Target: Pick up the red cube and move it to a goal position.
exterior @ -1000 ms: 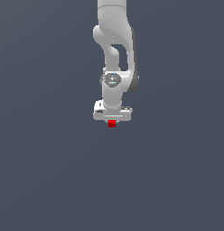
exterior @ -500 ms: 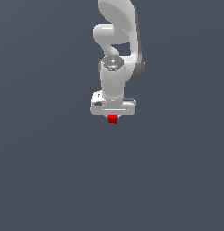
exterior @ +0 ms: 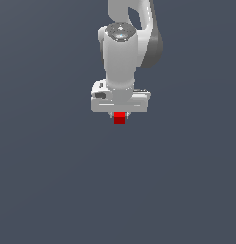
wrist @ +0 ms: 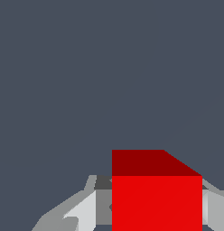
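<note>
- Arm [exterior: 121, 52]: white, reaching down from the top of the exterior view, its wrist pointing straight down at the grey surface [exterior: 53, 181].
- Gripper [exterior: 120, 114]: the white crossbar of the hand sits level, seen from above. The fingers are mostly hidden beneath it in the exterior view.
- Cube [exterior: 120, 118]: small, bright red, much narrower than the gripper body. In the exterior view it shows just below the middle of the crossbar, partly tucked under it.
- Wrist view: the cube [wrist: 156, 198] fills the space between the two fingers [wrist: 84, 210]. One light grey finger lies against one side of the cube, and the other finger shows at the opposite side, at the frame edge.
- Gripper state: closed onto the cube, pinching it by two opposite faces.
- Cube faces: the front face is bright red and the adjoining face is darker red. The edges run square to the fingers.
- Height: the pictures do not show clearly whether the cube touches the surface or is off it. No shadow or contact line is visible.
- Surface: plain dark grey in both views.
</note>
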{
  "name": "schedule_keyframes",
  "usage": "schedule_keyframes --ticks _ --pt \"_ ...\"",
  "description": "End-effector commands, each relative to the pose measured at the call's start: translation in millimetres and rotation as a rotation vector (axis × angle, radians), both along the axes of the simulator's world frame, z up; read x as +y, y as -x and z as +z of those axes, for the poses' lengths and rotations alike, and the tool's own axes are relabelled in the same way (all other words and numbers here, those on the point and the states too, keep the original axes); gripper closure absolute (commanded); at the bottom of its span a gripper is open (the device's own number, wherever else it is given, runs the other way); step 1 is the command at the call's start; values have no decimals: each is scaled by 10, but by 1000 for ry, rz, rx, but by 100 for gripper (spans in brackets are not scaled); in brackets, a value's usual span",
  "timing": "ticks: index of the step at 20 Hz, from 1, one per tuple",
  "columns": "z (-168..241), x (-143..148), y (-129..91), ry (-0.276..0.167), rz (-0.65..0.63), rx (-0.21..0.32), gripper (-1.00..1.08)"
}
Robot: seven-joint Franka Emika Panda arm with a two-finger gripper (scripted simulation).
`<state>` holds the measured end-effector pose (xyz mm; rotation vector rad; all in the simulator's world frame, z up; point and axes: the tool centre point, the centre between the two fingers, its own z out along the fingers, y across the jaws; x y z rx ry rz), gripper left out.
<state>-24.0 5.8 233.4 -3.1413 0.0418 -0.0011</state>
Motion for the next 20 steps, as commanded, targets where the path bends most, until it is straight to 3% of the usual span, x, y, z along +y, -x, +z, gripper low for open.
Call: schedule_keyframes --ticks 1,10,20 --pt "244 6 -86 0 0 0 108" --pt "965 26 -375 0 0 0 108" --pt "1328 36 -540 0 0 0 108"
